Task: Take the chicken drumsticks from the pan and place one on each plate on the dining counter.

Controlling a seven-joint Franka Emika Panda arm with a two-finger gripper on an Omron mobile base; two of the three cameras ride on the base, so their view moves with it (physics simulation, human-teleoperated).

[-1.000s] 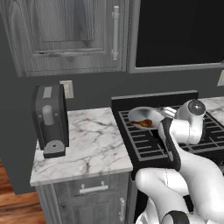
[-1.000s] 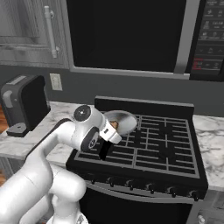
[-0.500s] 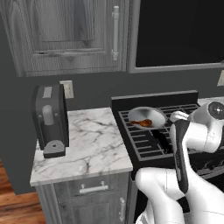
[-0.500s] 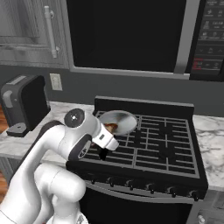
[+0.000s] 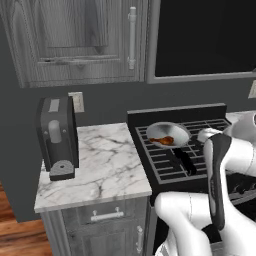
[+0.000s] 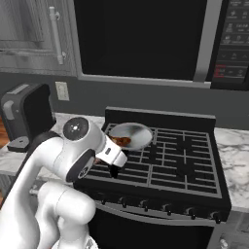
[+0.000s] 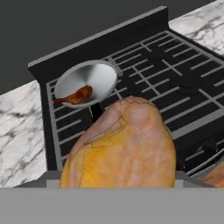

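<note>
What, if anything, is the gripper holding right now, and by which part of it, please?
The gripper holds one chicken drumstick, lifted clear of the pan. Its fingers are hidden behind the meat, so the exact place of the hold cannot be told.

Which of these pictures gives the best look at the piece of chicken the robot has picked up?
The hand view: the lifted drumstick sits right before the camera, golden and huge, above the stove. In the right base view just a sliver of it peeks out by the gripper. In the left base view I cannot make it out.
</note>
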